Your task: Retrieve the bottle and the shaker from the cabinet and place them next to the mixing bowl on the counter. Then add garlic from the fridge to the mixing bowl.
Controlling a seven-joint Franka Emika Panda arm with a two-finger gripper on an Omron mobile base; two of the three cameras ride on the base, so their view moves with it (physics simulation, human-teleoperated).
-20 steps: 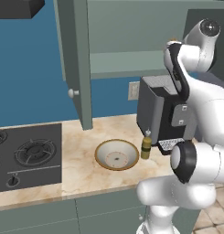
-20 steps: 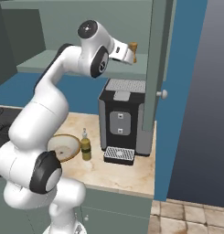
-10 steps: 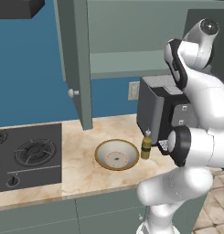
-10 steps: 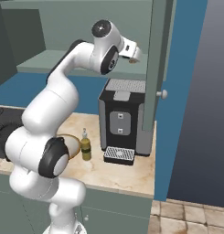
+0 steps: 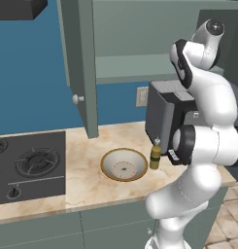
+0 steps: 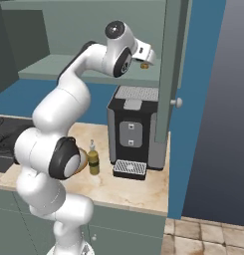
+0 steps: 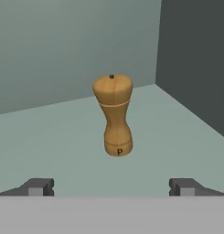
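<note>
A wooden shaker (image 7: 114,114) stands upright on the grey-green cabinet shelf (image 7: 49,137), marked with a P near its base. My gripper (image 7: 111,187) is open, short of the shaker and level with it, with nothing between the fingertips (image 7: 38,186). In the right base view my arm reaches up into the cabinet, and the shaker (image 6: 142,64) peeks out by the hand. The bottle (image 5: 155,156) stands on the counter just right of the mixing bowl (image 5: 124,165); the same bottle (image 6: 93,159) sits left of the coffee machine. The garlic and fridge are out of view.
A dark coffee machine (image 5: 164,114) stands on the counter under the cabinet, behind the bottle. The open cabinet doors (image 5: 81,63) (image 6: 171,74) hang on either side of my arm. A stove (image 5: 23,165) lies to the left. The cabinet's dark side wall (image 7: 195,59) rises right of the shaker.
My arm's upper links have swung to the right towards the cabinet while the hand stays at the shelf. The jaws have stayed open. Bottle and bowl have not moved.
</note>
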